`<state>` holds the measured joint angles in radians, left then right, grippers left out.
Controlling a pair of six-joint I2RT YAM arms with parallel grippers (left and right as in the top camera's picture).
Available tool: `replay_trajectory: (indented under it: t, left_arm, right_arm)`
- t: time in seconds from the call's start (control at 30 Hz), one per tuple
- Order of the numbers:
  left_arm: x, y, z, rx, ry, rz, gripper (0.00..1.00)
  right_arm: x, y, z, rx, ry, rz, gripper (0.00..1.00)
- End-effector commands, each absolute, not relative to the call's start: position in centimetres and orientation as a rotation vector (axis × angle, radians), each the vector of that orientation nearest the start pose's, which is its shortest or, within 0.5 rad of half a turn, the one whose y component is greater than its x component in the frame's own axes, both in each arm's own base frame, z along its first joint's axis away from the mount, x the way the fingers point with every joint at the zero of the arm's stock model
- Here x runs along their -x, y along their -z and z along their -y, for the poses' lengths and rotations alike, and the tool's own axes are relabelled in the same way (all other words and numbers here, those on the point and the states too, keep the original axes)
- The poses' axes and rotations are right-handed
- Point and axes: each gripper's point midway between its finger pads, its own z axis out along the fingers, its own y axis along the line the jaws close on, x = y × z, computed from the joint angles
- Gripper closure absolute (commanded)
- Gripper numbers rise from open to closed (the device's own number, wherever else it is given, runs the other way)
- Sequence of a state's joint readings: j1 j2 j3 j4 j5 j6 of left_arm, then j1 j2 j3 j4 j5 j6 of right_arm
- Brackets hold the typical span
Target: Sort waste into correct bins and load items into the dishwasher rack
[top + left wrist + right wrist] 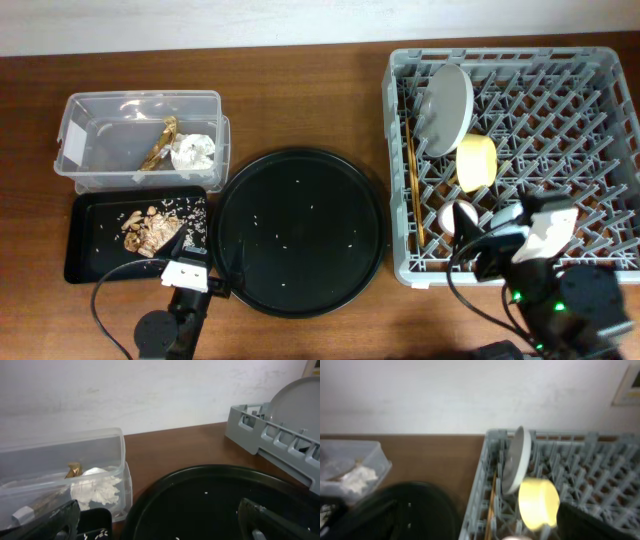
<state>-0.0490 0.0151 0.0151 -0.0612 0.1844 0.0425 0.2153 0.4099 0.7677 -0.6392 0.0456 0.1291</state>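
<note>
**Both grippers spread wide, both empty**

Starting with the left gripper (200,252): opened wide, holding nothing, straddling two tray edges. Just ahead and left of it, the shallow black tray (90,250) with the food scraps (150,230). Farther ahead, the clear tub (100,105) with the golden-brown wrapper (158,143) and the white napkin (192,150) inside. To its right, the round black tray (300,250). Across to the right gripper (487,237): parted too, gripping nothing, high over the dishwasher rack (580,110). Directly below it, the pink cup (458,214); ahead, the yellow bowl (477,162), then the plate (447,108) standing on edge; to the left, the chopsticks (413,190).
</note>
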Motion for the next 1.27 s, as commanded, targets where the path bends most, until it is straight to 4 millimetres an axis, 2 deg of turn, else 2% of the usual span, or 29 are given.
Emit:
replay_trajectory:
  t: [0.0, 0.03, 0.13, 0.27, 0.33, 1.23]
  left_arm:
    - [-24.1, -16.1, 4.4, -0.23, 0.153, -1.618, 0.01]
    - [-24.1, -16.1, 4.4, -0.23, 0.153, -1.618, 0.01]
    - [-24.1, -16.1, 4.4, -0.23, 0.153, -1.618, 0.01]
    - [-24.1, -16.1, 4.4, -0.231, 0.153, -1.618, 0.0]
    - [-24.1, -16.1, 4.4, -0.23, 0.153, -1.618, 0.01]
    - [-24.1, -16.1, 4.4, -0.23, 0.152, -1.618, 0.01]
  right_arm:
    - [-20.9, -24.0, -4.4, 0.083, -0.277, -1.837, 0.01]
    - [-20.9, -22.1, -3.7, 0.053, -0.252, -1.832, 0.01]
    - [-21.7, -18.6, -2.5, 0.007, -0.213, -1.789, 0.01]
    - [-23.8, -15.9, -2.5, 0.014, -0.209, -1.71, 0.01]
    - [-24.5, -16.3, -2.5, 0.022, -0.205, -1.622, 0.01]
    - [-24.5, -16.0, -2.5, 0.02, -0.204, -1.635, 0.01]
